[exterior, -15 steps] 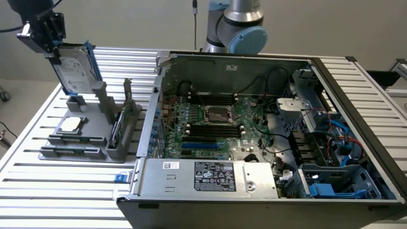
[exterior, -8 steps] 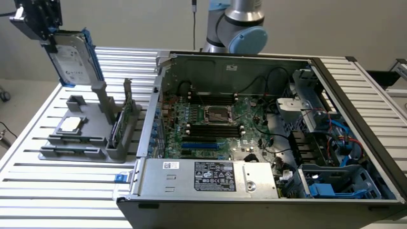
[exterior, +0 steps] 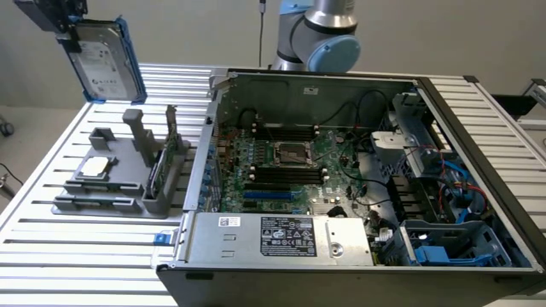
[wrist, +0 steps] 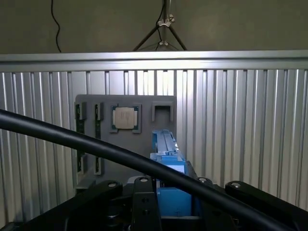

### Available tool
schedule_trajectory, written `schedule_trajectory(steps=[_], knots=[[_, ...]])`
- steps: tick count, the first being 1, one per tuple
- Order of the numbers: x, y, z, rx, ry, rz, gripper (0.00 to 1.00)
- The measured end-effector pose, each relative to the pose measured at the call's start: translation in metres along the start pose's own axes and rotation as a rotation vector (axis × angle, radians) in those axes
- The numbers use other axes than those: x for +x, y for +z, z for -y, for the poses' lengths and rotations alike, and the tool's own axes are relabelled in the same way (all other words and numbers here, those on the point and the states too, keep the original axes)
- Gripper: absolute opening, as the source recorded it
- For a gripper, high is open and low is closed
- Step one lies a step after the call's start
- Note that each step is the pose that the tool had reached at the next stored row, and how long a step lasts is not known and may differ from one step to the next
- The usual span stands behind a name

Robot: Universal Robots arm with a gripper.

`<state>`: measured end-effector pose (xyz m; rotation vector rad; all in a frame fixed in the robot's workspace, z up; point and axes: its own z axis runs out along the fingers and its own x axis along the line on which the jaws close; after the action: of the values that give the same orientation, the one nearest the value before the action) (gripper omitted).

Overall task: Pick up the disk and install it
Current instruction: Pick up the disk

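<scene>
The disk (exterior: 102, 62), a silver-grey hard drive in a blue plastic carrier, hangs in the air at the upper part of the exterior view's left. It stands nearly upright and leans a little, with its white label facing the camera. It is above the far corner of the slatted metal table (exterior: 68, 268) and touches nothing below it.

The gripper (exterior: 70, 35) comes in from the top corner of that view. Its dark jaws pinch the disk at its upper end. In the wrist view the blue carrier runs edge-on between the black fingers (wrist: 144, 202), and a thick black cable (wrist: 96, 144) crosses in front.

Below the disk and nearer the camera, a grey holder (exterior: 111, 203) sits on the table. A small square silver chip (exterior: 94, 167) lies flat in it, and a thin green memory stick (exterior: 160, 167) stands on edge beside a grey post.

Towards the exterior view's right, well apart from the disk, an open computer case (exterior: 477, 121) lies on the table. Its motherboard (exterior: 282, 166) is exposed. A silver power supply (exterior: 273, 236) sits along its near side, and a blue drive bay (exterior: 444, 246) is in its near right corner.

The arm's base joint (exterior: 328, 38), grey with a pale blue cap, rises behind the case.
</scene>
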<state>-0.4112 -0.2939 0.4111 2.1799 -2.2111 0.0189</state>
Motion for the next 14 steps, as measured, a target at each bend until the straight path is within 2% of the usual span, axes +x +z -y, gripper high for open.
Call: schedule_trajectory(steps=[8, 14], knots=[[0.007, -0.0367, 0.0290, -0.0012, -0.003, 0.0032, 0.33], [0.014, -0.0643, 0.0555, -0.0033, -0.003, 0.0034, 0.33]])
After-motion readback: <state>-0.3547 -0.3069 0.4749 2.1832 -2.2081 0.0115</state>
